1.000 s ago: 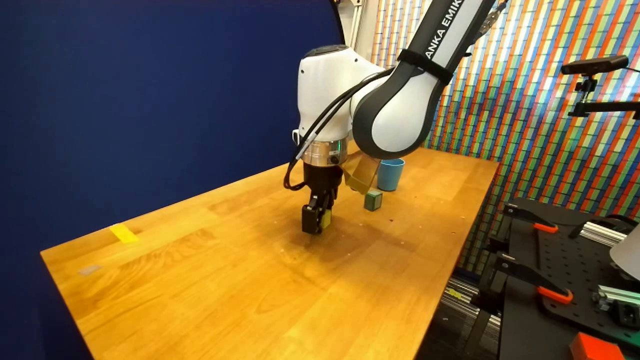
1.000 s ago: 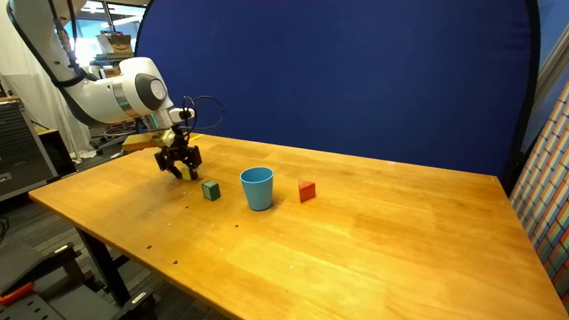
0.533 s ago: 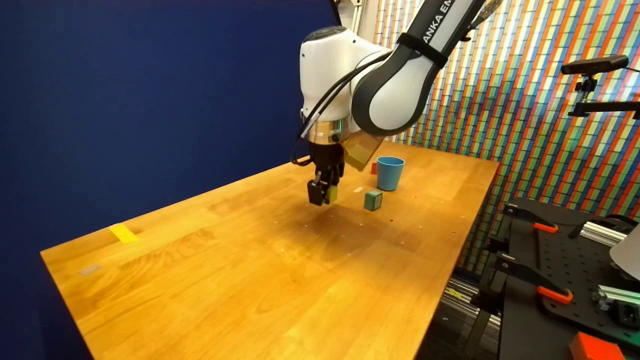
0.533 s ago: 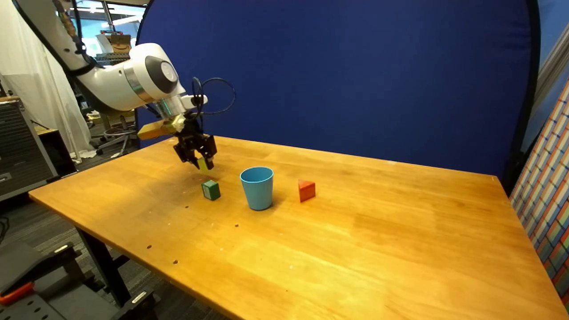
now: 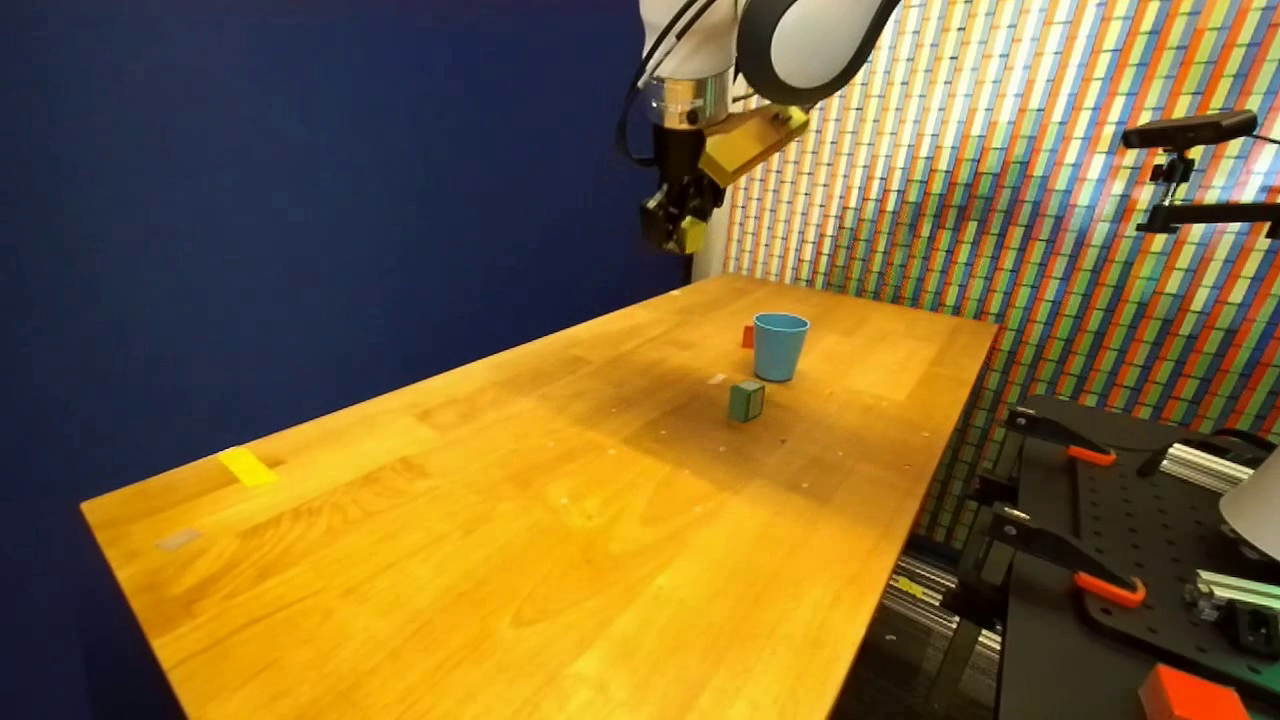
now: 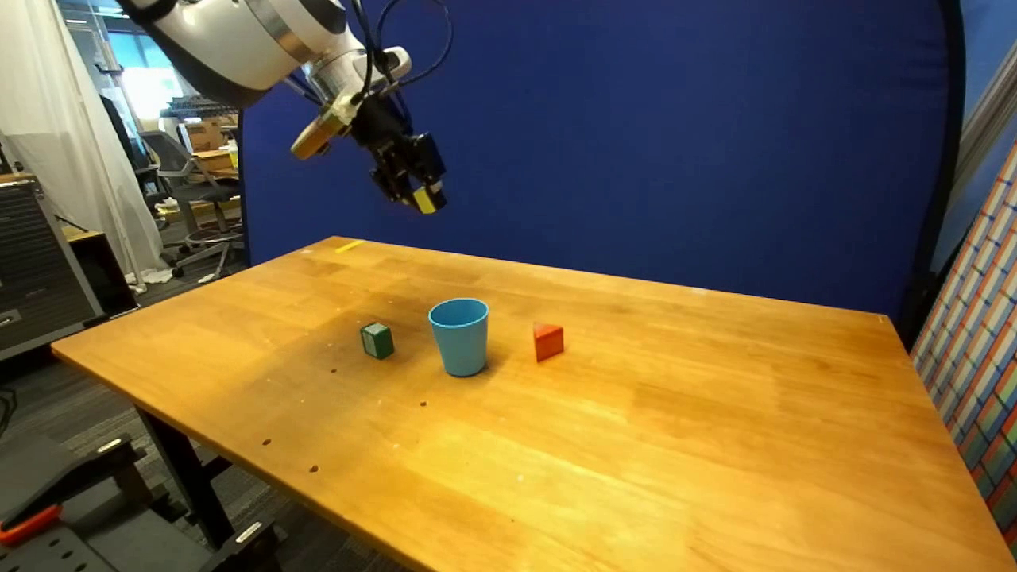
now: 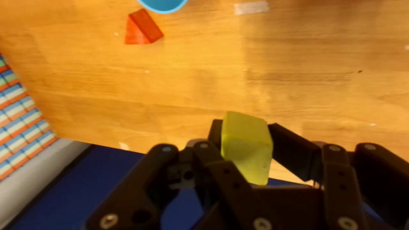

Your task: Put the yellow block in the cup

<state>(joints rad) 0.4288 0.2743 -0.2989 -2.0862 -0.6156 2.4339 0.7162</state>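
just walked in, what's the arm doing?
The Panda arm has the yellow block pinched in its end effector, up off the table. It's meant for the cup, which stands upright between the green block and the red wedge. It isn't in the cup yet, and doesn't look to be over it.

A soft shadow (image 5: 680, 430) crosses the brightly lit table (image 5: 480, 590).

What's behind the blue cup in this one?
In an exterior view, a sliver of a red wedge shows past the blue cup, which covers the rest of it. In an exterior view, tabletop shows between the two, so they stand apart.
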